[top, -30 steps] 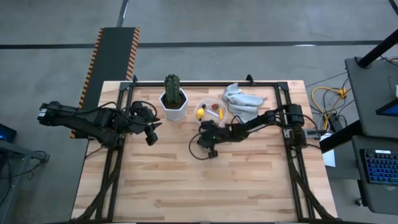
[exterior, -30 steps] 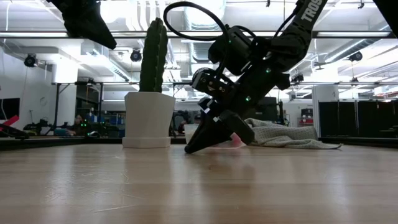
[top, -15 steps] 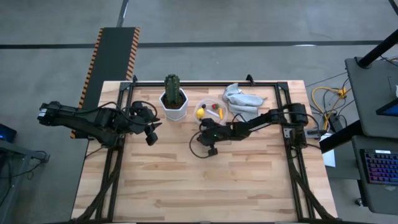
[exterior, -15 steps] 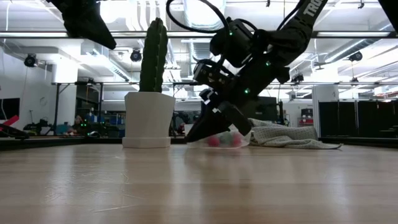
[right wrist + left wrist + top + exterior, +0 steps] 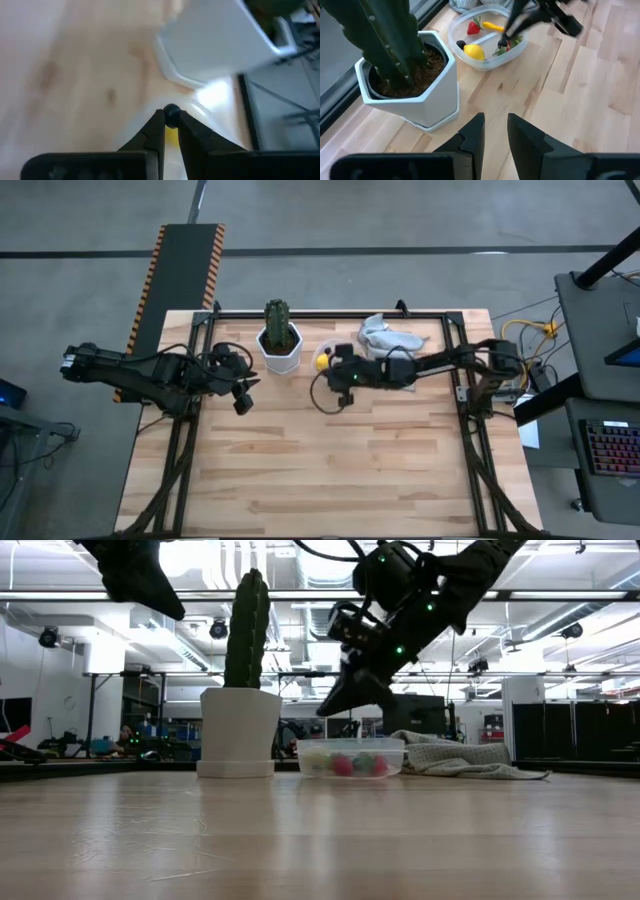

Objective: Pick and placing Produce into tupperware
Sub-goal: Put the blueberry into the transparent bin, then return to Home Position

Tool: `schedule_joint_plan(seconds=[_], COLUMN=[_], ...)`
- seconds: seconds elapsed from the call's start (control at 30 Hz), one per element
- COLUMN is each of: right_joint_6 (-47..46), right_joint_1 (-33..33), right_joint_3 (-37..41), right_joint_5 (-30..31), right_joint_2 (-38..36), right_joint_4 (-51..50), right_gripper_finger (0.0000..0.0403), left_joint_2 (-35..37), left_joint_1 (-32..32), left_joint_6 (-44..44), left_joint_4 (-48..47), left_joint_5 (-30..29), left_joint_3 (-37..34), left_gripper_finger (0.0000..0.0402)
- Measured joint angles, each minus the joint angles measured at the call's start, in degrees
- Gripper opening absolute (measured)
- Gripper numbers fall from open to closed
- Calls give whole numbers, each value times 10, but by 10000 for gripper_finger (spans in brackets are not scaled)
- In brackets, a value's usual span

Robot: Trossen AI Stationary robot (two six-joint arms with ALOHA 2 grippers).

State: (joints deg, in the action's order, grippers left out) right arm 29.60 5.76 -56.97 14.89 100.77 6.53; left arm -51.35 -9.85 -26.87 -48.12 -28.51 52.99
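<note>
we see the right gripper (image 5: 170,116) pinching a dark berry (image 5: 171,110) over the tupperware (image 5: 350,756), probably just above its rim, left gripper (image 5: 495,131) parted slightly, empty, beside the cactus pot (image 5: 415,82)

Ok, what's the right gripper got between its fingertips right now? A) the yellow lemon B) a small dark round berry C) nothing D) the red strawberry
B: in the right wrist view the right gripper is pinched on a small dark berry, held above the clear container; the lemon and strawberry lie inside it.
</note>
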Motion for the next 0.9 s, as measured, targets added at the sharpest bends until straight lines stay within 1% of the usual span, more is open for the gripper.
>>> schedule_joint_plan(seconds=[0.13,0.27,0.33,0.47,0.57,0.77,0.83,0.87,0.9], right_joint_6=[11,7,0,0,-7,-29,-45,-60,-75], right_joint_1=[36,70,79,83,83,83,83,83,83], right_joint_3=[0,0,0,0,0,-13,-23,-29,-36], right_joint_5=[1,-24,-41,-46,-46,-40,-37,-48,-74], right_joint_2=[-22,-20,-16,-17,-26,-35,-39,-46,-54], right_joint_4=[-41,-81,-84,-91,-93,-117,-125,-130,-134], right_gripper_finger=[38,38,38,51,81,171,192,199,203], left_joint_2=[0,0,0,0,0,0,0,0,2], left_joint_1=[0,0,0,0,0,0,0,0,0], left_joint_6=[0,0,1,1,1,2,3,5,9], left_joint_4=[0,0,0,0,0,0,3,9,19], left_joint_5=[0,1,1,1,1,1,-4,-9,-15], left_joint_3=[0,0,0,0,0,0,0,0,-1], left_gripper_finger=[69,69,69,69,69,69,69,69,69])
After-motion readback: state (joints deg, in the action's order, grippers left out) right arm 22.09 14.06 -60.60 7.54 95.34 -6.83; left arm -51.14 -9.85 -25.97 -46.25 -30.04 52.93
